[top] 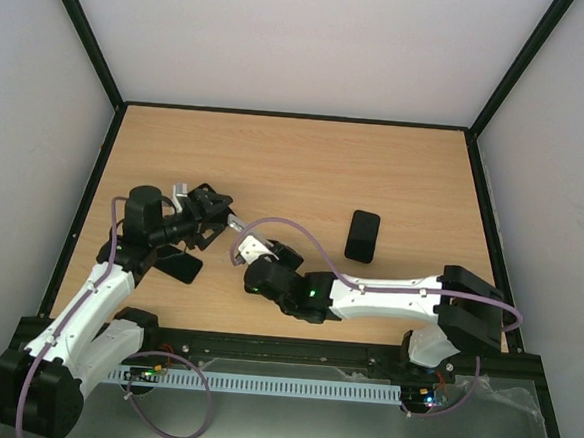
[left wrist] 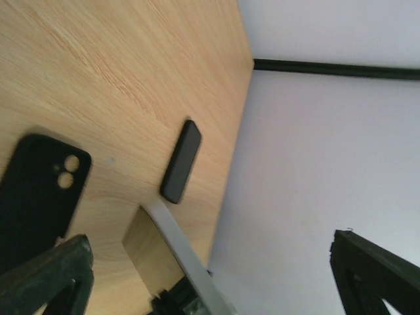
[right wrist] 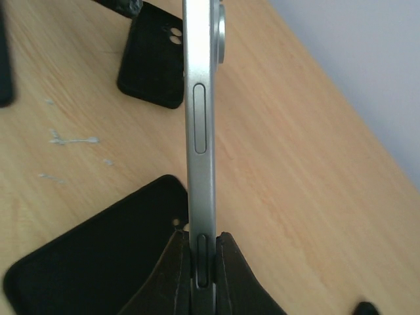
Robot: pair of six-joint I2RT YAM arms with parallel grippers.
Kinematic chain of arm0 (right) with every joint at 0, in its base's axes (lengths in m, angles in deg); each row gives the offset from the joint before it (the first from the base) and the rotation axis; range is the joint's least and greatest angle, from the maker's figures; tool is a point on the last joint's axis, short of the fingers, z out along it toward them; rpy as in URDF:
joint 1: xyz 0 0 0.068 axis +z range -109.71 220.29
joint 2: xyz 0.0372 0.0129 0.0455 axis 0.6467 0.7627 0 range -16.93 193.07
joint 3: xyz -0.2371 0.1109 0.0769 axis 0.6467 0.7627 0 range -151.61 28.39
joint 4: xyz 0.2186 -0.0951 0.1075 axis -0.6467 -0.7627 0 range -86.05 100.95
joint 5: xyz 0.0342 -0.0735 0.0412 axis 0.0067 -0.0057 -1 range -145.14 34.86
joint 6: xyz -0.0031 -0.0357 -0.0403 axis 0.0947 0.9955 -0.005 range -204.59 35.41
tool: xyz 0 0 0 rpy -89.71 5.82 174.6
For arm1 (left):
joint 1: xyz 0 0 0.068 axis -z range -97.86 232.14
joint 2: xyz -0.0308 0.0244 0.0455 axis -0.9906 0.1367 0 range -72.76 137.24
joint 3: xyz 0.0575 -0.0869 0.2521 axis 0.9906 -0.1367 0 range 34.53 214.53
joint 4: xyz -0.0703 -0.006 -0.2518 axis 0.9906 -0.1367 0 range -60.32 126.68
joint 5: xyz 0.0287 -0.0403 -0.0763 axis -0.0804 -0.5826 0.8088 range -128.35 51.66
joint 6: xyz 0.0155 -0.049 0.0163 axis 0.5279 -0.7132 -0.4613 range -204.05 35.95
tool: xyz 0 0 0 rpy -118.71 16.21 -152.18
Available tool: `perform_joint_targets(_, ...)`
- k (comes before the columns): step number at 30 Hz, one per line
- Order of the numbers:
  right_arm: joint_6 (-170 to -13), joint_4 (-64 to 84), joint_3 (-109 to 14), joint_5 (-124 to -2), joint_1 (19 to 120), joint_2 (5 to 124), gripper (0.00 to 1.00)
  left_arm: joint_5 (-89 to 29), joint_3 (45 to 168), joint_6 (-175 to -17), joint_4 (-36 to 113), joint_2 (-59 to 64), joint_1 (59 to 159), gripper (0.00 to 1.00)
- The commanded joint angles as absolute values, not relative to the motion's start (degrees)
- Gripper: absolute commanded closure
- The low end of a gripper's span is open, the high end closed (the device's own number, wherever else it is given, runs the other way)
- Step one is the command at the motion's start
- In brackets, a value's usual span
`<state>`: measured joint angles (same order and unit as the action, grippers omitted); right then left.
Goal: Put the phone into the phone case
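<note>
a: top external: the right gripper (top: 251, 240) pinches the phone (top: 237, 224) by one end, over the middle of the table (top: 306, 160), just beside the left gripper (top: 215, 220). which step is this?
b: the carry, i'd say. the phone is held but not yet in the phone case (top: 178, 265), which lies flat by the left arm.
a: and the left gripper?
b: fingers spread wide, nothing between them.
a: how does the phone point?
b: in the right wrist view it's on edge, thin side toward the lens. its long axis runs straight out from the fingers, camera end farthest from them.
a: next move?
b: probably roll it flat, line up its long axis and camera corner with the case's cutouts, then press it in. the left gripper could steady the case.
</note>
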<state>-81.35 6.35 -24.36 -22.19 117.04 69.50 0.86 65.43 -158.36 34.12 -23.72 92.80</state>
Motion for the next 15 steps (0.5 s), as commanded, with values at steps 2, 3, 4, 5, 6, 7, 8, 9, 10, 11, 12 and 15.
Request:
perform_joint_targets(2, -97.7, 2.7, -23.0, -34.5, 113.6, 61.5, 0.98, -0.4, 70.5, -144.5, 26.6, -21.5, 92.4, 0.00)
perform_joint_targets(3, -99.6, 2.4, -22.5, -37.0, 112.3, 60.6, 0.98, -1.0, 70.6, -143.6, 26.3, -21.4, 92.4, 0.00)
perform_joint_targets(4, -101.5, 1.8, -22.3, -38.9, 111.0, 59.9, 0.98, -1.9, 70.5, -142.9, 25.9, -21.4, 92.4, 0.00)
perform_joint_targets(5, -103.4, 0.7, -22.5, -40.3, 110.2, 59.4, 0.98, -2.8, 70.3, -142.3, 26.0, -21.5, 92.4, 0.00)
perform_joint_targets(6, -105.5, -0.6, -22.9, -41.2, 109.4, 59.1, 0.98, -3.9, 70.0, -141.4, 25.9, -21.5, 92.4, 0.01)
perform_joint_targets(7, -107.5, -1.4, -23.0, -42.7, 108.5, 59.0, 0.98, -4.8, 69.8, -140.5, 25.6, -21.6, 92.5, 0.02)
perform_joint_targets(8, -109.7, -1.6, -22.9, -44.7, 107.6, 58.8, 0.98, -5.4, 69.3, -139.4, 25.5, -21.5, 92.5, 0.02)
perform_joint_targets(9, -111.5, -1.3, -22.4, -47.4, 106.8, 58.6, 0.98, -5.9, 68.6, -138.9, 25.6, -21.5, 92.5, 0.03)
perform_joint_targets(10, -113.3, -0.8, -22.0, -49.6, 106.3, 58.6, 0.98, -6.2, 67.8, -138.5, 25.9, -21.5, 92.6, 0.04)
perform_joint_targets(11, -115.1, -0.3, -21.6, -50.9, 105.8, 58.6, 0.98, -6.4, 66.8, -138.2, 26.4, -21.5, 92.6, 0.05)
perform_joint_targets(12, -116.7, 0.4, -21.1, -52.1, 105.5, 58.7, 0.98, -6.7, 65.9, -137.9, 26.8, -21.5, 92.7, 0.06)
perform_joint_targets(15, -121.5, 1.8, -20.4, -55.9, 103.8, 59.9, 0.98, -7.9, 63.2, -137.8, 28.3, -21.3, 93.9, 0.10)
